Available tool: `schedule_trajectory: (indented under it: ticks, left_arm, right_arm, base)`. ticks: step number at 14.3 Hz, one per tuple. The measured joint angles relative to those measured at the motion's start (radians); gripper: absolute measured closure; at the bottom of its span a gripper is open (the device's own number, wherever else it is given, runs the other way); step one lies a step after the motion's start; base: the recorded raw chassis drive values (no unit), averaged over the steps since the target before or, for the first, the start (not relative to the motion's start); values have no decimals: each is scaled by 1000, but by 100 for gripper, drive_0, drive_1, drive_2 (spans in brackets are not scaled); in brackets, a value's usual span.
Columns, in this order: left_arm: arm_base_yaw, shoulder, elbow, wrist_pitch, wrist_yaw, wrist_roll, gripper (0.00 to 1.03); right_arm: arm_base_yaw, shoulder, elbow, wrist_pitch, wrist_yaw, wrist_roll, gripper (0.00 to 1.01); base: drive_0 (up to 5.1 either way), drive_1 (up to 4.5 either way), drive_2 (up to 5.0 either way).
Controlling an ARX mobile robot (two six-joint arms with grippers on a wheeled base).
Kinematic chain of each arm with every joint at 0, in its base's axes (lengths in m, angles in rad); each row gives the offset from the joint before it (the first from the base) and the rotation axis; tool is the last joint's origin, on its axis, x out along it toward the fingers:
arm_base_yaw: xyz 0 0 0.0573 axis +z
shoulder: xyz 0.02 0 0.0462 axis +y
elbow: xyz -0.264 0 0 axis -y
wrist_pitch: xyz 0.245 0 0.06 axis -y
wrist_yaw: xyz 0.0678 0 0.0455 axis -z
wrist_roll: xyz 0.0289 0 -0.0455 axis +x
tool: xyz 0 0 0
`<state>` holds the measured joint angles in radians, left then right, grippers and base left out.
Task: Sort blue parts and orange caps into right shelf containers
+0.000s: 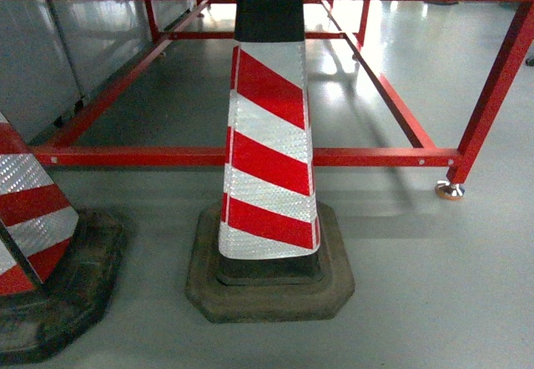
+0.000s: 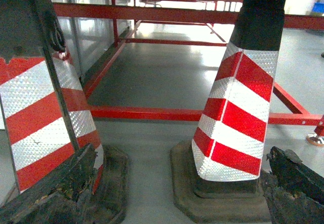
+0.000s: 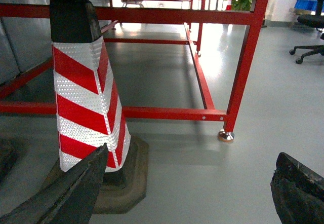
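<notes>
- No arm or pincer shows in the head view.
- Left pincer [image 2: 177, 193]: only its two dark, worn fingers appear in the left wrist view, one finger [image 2: 55, 193] at the lower left corner, the other at the lower right edge; they stand wide apart with nothing between them.
- Right pincer [image 3: 187, 193]: in the right wrist view its two dark fingers [image 3: 66, 196] sit at the bottom corners, spread wide and holding nothing.
</notes>
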<state>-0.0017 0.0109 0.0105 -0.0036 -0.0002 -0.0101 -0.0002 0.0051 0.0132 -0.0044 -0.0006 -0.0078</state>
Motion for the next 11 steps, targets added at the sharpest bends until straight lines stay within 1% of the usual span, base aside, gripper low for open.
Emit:
schedule_trajectory:
  ticks: [11]
  left_arm:
    - [0,0,0,0,0,0,5]
  right_arm:
    - [0,0,0,0,0,0,3]
  base:
    - [0,0,0]
